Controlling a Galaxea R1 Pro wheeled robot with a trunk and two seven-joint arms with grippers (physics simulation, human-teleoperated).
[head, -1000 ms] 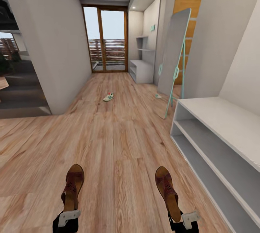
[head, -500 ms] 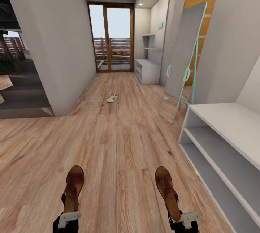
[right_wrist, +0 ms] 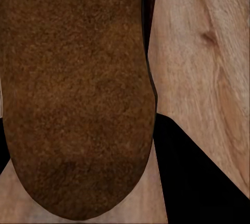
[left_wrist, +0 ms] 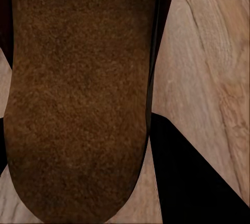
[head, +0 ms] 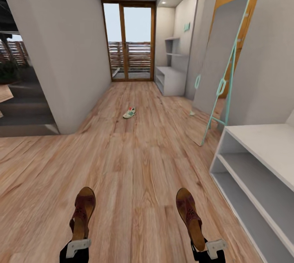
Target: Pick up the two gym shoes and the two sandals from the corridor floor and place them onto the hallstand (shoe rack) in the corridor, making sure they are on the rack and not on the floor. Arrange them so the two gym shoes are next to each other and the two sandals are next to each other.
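— Where are the sandals?

— One in each gripper. The left gripper (head: 77, 243) is clamped on the left sandal (head: 82, 213) at its heel, toe pointing ahead above the corridor floor (head: 134, 161). The right gripper (head: 208, 246) grips the right sandal (head: 190, 217) the same way. In the wrist views each brown sole (left_wrist: 78, 99) (right_wrist: 75, 94) hangs over the planks.

— And the gym shoes?

— One gym shoe (head: 129, 112) lies on the floor, well ahead, mid-corridor.

— The hallstand?

— The hallstand (head: 170, 76) stands far down the right wall, near the glass door (head: 128, 43). A leaning mirror (head: 218, 63) comes before it, and a white shelf unit (head: 261, 173) sits closest on the right.
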